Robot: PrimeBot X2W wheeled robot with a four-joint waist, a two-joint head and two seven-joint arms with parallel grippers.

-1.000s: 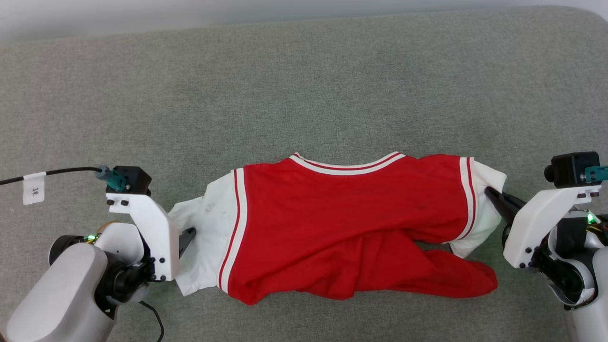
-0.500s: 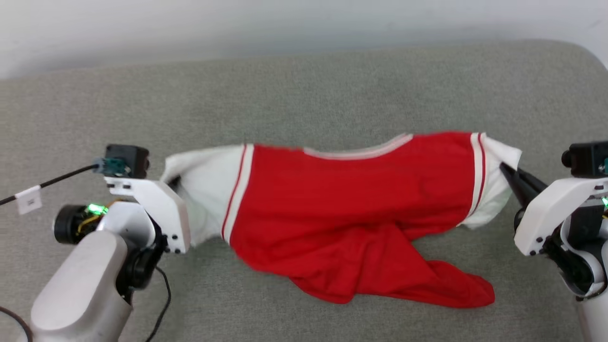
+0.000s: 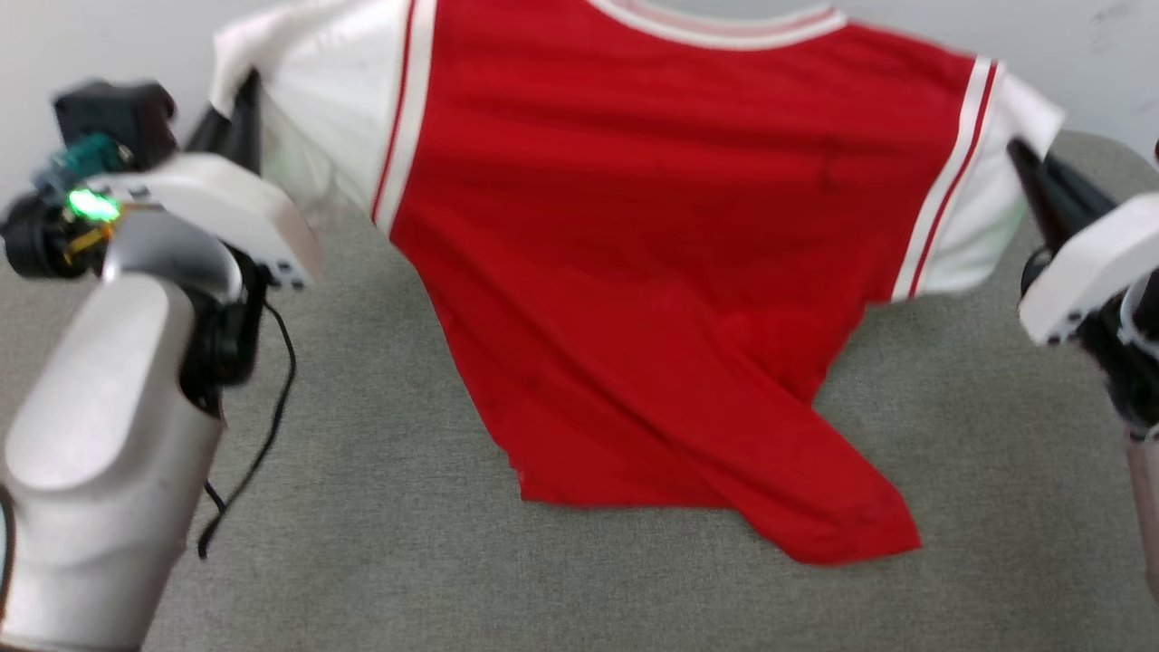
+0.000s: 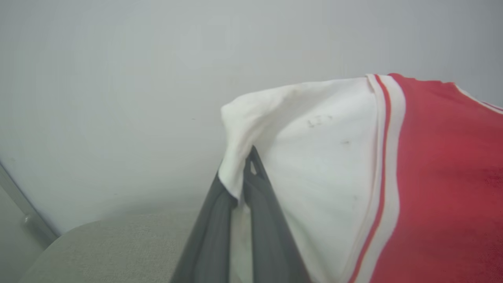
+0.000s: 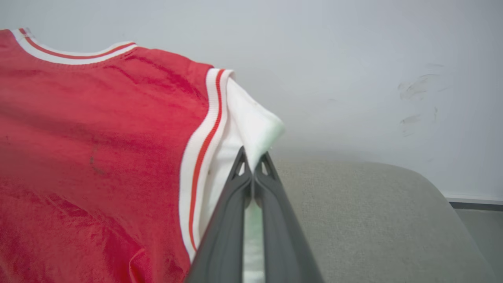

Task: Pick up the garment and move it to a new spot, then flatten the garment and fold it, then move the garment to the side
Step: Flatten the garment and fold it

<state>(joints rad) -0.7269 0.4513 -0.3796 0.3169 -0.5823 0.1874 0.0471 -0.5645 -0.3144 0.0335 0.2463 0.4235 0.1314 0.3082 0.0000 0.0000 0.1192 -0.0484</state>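
Now the left end effector (image 3: 243, 95) is clenched on the outer edge of one white sleeve (image 3: 317, 109) of the shirt (image 3: 634, 226). In the left wrist view its two dark fingers (image 4: 212, 228) close together at the tips, with a fold of white cloth pinched between them and draped over the near finger. The right end effector (image 3: 1019, 154) is likewise clenched on the other sleeve (image 3: 996, 208); in the right wrist view its fingers (image 5: 275, 220) meet tightly, and the white sleeve corner stands just past their tips.

The shirt hangs spread between the two end effectors, held up by both sleeves, its red body facing the head camera. Red-and-white striped trim (image 3: 403, 109) runs just inward of each grasp, where sleeve joins body. The striped neckline (image 3: 724, 27) sits at the top, roughly midway between the end effectors. Below them the red cloth narrows and slants toward the right end effector's side, ending in a pointed corner (image 3: 860, 539) low over the grey worktop (image 3: 380, 507). Whether that corner touches the worktop I cannot tell.

A pale wall (image 3: 1096, 54) stands beyond both end effectors. Behind the left end effector a green light (image 3: 89, 204) glows on the wrist, and a black cable (image 3: 258, 444) loops down beside the pale forearm (image 3: 100, 471)
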